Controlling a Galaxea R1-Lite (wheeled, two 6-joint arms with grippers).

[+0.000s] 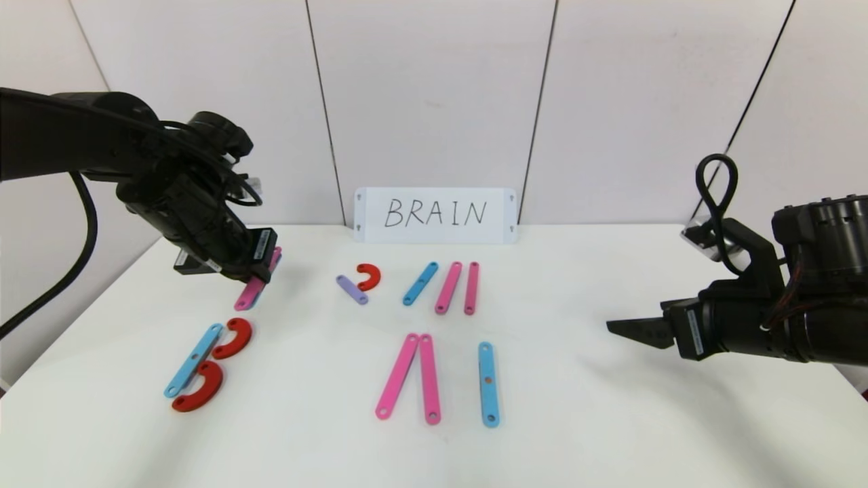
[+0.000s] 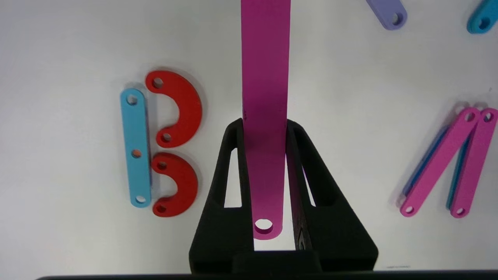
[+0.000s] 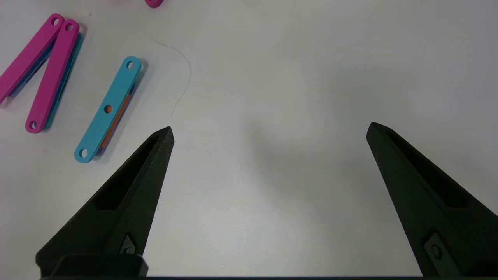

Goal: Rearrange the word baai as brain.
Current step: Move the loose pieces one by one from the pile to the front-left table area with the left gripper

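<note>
My left gripper (image 1: pixel 261 274) is shut on the middle of a long pink strip (image 1: pixel 251 293) at the back left of the table. The strip slants down toward the table; in the left wrist view the strip (image 2: pixel 265 77) runs between the closed fingers (image 2: pixel 233 155). In front of it lies a B made of a blue strip (image 1: pixel 193 359) and two red curves (image 1: pixel 234 337). Two pink strips (image 1: pixel 413 376) form a peak at the middle front, with a blue strip (image 1: pixel 488 383) to their right. My right gripper (image 1: pixel 627 330) is open and empty, hovering at the right.
At the back middle lie a lilac strip (image 1: pixel 352 289), a red curve (image 1: pixel 369 276), a blue strip (image 1: pixel 420 283) and two pink strips (image 1: pixel 459 287). A white card (image 1: pixel 435 215) reading BRAIN stands against the wall. Bare table lies under the right gripper (image 3: pixel 270 130).
</note>
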